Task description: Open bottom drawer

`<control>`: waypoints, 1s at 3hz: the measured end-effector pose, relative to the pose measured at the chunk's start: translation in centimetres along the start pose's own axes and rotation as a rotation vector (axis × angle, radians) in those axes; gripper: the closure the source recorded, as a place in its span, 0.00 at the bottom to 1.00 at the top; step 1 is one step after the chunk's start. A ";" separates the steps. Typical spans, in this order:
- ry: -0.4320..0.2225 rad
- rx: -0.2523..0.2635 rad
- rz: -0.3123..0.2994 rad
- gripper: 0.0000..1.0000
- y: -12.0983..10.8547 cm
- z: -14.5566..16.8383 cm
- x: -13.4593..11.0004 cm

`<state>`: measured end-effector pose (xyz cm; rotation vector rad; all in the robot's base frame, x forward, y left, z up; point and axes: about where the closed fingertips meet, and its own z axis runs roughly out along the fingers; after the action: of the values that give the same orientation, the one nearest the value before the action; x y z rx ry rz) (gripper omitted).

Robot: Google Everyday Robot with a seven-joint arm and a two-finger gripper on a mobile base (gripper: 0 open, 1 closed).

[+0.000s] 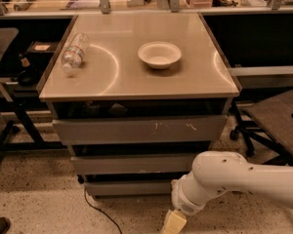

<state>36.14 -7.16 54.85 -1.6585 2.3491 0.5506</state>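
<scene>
The bottom drawer (pixel 129 188) sits low in the frame, centre-left. It is the slimmest of three grey fronts, and its long axis runs left to right. It looks shut, though shadow above it makes that hard to confirm. The gripper (pixel 174 223) is at the bottom edge, right of centre, below and just in front of the drawer's right end and apart from it. Only a cream tip shows, so I cannot tell whether it is open or closed, and it seems to hold nothing. From the gripper the drawer lies up and to the left. I judge the next move needs a reach inward to the front, then a pull toward the bottom of the frame, square to that long axis. The white arm (pixel 244 179) comes in from the lower right. Above are the middle drawer (pixel 132 164) and the scratched top drawer (pixel 136 129). On the cabinet top (pixel 127 82) stand a bowl (pixel 159 54) and, at upper left, a bottle (pixel 74 52) on its side.
</scene>
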 end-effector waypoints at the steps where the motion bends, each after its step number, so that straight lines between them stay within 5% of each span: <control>1: -0.024 -0.009 0.036 0.00 -2.6 4.2 0.9; 3: -0.030 -0.056 0.087 0.00 -4.5 8.1 1.7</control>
<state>39.45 -6.59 46.07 -1.5649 2.4145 0.6590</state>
